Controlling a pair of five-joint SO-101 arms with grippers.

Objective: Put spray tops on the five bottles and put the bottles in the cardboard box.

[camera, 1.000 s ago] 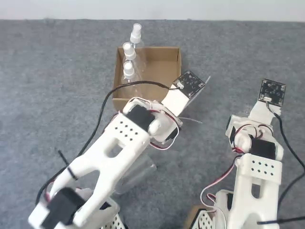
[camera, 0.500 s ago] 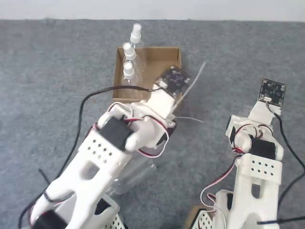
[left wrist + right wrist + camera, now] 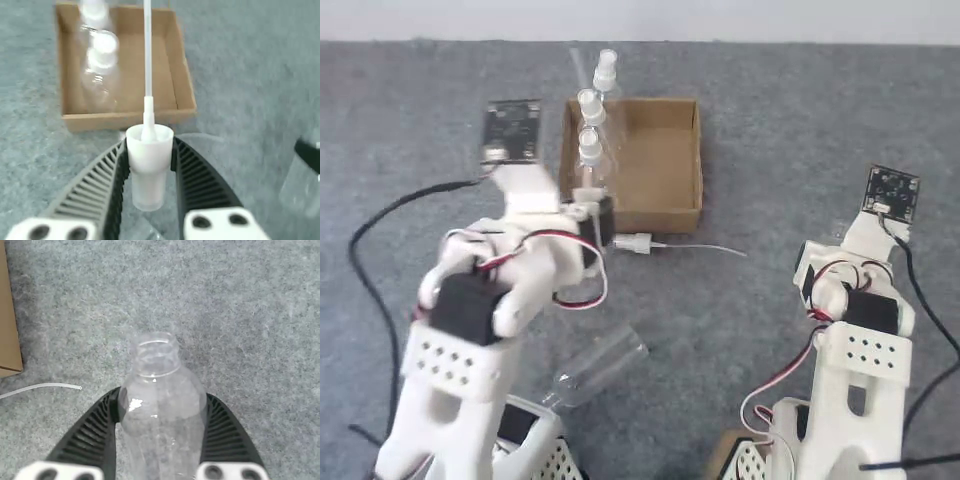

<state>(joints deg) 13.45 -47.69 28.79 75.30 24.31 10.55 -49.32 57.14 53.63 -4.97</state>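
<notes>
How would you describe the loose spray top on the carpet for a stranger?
Find the cardboard box. On the carpet just outside its near wall lies a white spray top, thin tube trailing toward the right arm. Unlike the others, it is on no bottle and in no hand.

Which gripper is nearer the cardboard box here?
Left. The left gripper, holding a spray top, is close before the cardboard box; the right gripper, holding an uncapped bottle, is farther off.

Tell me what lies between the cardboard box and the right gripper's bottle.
Right wrist view: a thin white tube ends on the grey carpet between the cardboard box and the bottle.
</notes>
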